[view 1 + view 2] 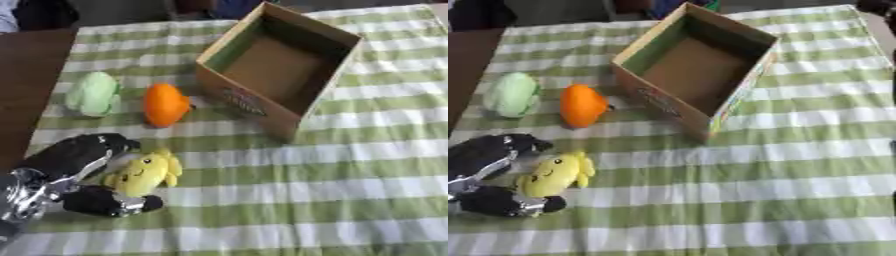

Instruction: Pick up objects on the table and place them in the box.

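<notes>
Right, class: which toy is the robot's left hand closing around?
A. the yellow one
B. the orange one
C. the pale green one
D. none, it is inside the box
A: the left hand has fingers and thumb either side of the yellow toy.

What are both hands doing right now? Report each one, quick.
Left hand: fingers and thumb curled around the yellow plush toy on the table, closing on it.
Right hand: not in view.
</notes>
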`<state>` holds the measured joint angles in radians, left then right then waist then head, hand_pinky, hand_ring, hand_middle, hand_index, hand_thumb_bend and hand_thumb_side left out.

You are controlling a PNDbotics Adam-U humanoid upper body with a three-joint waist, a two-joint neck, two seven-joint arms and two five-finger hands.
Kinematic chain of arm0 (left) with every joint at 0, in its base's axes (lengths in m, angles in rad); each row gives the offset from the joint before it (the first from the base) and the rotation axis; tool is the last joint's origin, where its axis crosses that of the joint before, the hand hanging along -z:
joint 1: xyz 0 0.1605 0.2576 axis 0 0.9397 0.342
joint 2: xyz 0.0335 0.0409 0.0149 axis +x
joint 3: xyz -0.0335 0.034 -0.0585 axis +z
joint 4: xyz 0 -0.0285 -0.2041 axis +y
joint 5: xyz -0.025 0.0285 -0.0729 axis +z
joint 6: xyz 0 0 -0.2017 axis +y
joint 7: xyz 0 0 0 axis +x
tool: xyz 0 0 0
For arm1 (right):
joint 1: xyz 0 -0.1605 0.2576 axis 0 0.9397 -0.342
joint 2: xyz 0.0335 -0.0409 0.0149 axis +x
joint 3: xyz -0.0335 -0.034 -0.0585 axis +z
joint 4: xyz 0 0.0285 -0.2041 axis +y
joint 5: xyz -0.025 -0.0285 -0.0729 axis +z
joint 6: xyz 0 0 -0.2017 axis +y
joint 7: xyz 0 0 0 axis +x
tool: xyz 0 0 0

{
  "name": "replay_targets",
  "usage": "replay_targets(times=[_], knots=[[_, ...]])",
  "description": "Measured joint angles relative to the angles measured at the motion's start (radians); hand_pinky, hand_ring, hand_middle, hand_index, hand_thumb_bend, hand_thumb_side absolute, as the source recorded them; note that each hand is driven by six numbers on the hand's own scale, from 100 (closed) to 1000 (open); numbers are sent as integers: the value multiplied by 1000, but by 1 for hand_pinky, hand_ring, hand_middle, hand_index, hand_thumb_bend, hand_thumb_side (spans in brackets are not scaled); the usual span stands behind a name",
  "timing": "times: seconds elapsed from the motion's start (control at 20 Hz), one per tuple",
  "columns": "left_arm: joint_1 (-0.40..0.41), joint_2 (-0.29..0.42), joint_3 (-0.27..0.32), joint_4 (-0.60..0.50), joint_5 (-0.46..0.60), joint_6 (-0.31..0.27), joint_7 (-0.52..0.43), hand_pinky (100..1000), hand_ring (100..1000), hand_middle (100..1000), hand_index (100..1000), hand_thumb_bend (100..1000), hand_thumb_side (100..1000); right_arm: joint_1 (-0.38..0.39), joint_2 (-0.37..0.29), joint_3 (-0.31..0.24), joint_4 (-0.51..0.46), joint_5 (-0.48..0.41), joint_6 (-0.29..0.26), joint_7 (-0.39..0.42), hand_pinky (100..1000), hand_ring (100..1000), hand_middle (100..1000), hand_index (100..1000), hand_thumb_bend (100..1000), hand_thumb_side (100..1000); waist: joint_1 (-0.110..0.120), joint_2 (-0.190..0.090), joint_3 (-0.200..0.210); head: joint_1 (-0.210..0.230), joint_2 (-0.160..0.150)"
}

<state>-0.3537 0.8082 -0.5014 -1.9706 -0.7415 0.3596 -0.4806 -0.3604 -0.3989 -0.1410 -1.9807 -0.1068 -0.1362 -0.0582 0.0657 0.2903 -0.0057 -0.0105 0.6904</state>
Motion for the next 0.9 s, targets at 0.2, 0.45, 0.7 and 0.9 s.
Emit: replay_targets(times=[0.2, 0.45, 0.7, 0.9], knots=[[-9, -9, -8, 20, -16, -9, -10, 708, 871, 773, 901, 637, 968, 0, 0, 0, 0, 0, 0, 1, 751, 733, 543, 845, 100, 966, -1, 4, -2, 1, 0], [-17, -23, -13, 43, -18, -11, -16, 692, 856, 747, 886, 505, 962, 0, 0, 0, 0, 0, 0, 1, 751, 733, 543, 846, 100, 968, -3, 7, -6, 4, 0], [-17, -26, -14, 62, -33, -9, -14, 686, 856, 747, 887, 423, 924, 0, 1, 0, 0, 0, 0, 2, 751, 734, 542, 846, 100, 969, -6, 9, -7, 5, -1], [-15, -26, -14, 77, -48, -13, -15, 679, 852, 745, 886, 431, 901, 0, 1, 0, 0, 0, -2, 5, 752, 734, 542, 846, 100, 970, -6, 9, -7, 8, -1]])
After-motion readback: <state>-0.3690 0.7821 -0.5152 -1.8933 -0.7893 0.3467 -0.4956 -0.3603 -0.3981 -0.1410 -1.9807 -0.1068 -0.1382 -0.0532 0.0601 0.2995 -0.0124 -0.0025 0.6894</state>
